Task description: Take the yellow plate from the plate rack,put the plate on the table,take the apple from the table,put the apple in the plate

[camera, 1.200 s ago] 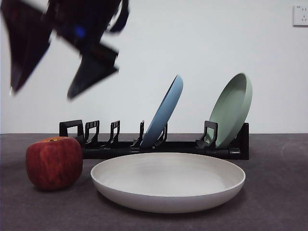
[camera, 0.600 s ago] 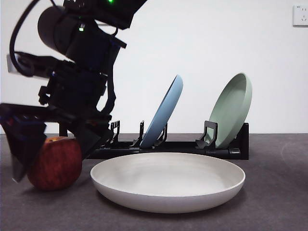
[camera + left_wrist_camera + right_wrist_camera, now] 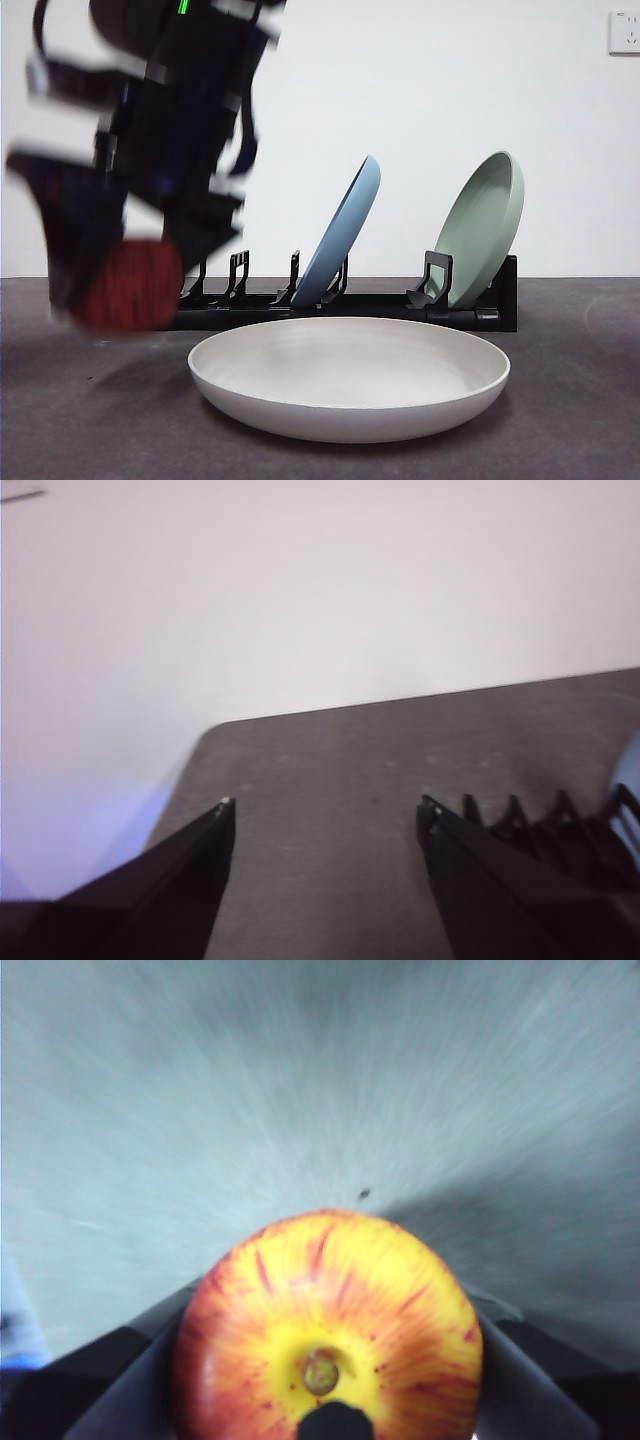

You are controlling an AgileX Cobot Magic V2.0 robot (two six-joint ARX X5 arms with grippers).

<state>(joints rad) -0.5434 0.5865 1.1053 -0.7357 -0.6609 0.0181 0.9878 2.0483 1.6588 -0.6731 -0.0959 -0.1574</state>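
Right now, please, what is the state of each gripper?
Left gripper: open, holding nothing.
Right gripper: closed on the apple, lifted off the table.

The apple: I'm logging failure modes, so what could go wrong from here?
The apple is off the table, gripped by the right end effector at its sides only; the views are motion-blurred, so a fast swing might let it slip. The yellow plate lies close by: a low pass could clip its raised rim and shove it toward the plate rack.

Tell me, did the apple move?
Yes. The apple has lifted off the table, held in the right pincer, beside the rack.
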